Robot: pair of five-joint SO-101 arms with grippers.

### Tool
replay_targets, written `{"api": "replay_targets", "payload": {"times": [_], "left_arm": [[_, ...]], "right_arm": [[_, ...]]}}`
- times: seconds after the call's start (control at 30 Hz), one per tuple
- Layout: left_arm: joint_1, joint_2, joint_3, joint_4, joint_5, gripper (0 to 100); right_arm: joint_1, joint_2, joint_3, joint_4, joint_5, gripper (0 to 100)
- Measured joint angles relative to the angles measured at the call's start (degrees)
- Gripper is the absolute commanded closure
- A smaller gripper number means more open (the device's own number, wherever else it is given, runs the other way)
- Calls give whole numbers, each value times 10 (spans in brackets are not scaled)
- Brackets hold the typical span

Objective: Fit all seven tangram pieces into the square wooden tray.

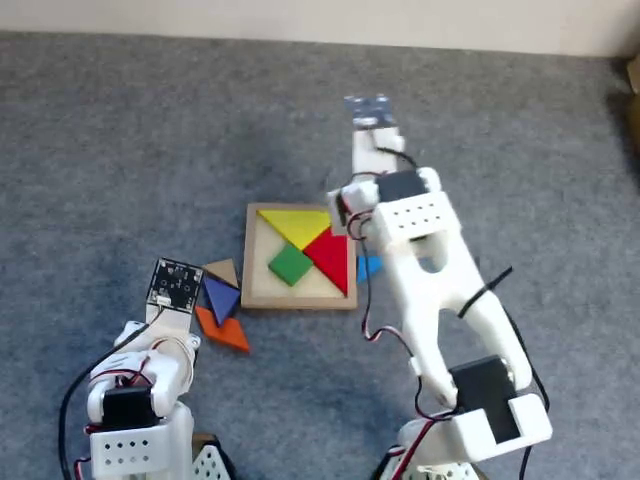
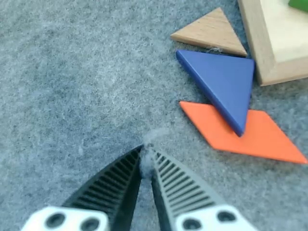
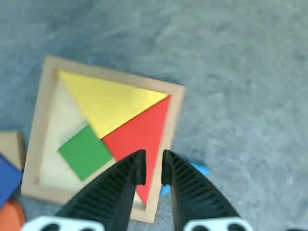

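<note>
Right tool (image 3: 153, 166) above red triangle (image 3: 144, 134), in tray (image 3: 176, 115)

- My left arm (image 1: 140, 395) sits folded back and short, wrist pitched down.
- My left gripper (image 2: 145, 153) points downward, its fingers (image 2: 115, 187) pressed together at the tips, nothing between them.
- My right arm (image 1: 440, 300) stretches well forward, reaching much farther out than the left.
- My right gripper (image 3: 152, 166) points downward, jaws nearly parallel with a narrow gap, holding nothing.
</note>
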Motion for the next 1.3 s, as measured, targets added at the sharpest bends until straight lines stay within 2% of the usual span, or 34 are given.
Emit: {"api": "replay_targets", "payload": {"times": [0.13, 0.33, 0.47, 0.73, 1.3], "left_arm": [[0, 0, 0, 0, 0, 993], [0, 0, 0, 0, 0, 993], [0, 0, 0, 0, 0, 993], [0, 0, 0, 0, 0, 993], [0, 0, 0, 0, 0, 993]], "right_arm": [[31, 0, 0, 17, -55, 762], [33, 1, 38, 20, -117, 758], [33, 55, 52, -4, -146, 758], [33, 168, 14, -10, -153, 758], [33, 256, -62, -9, -153, 758]]}}
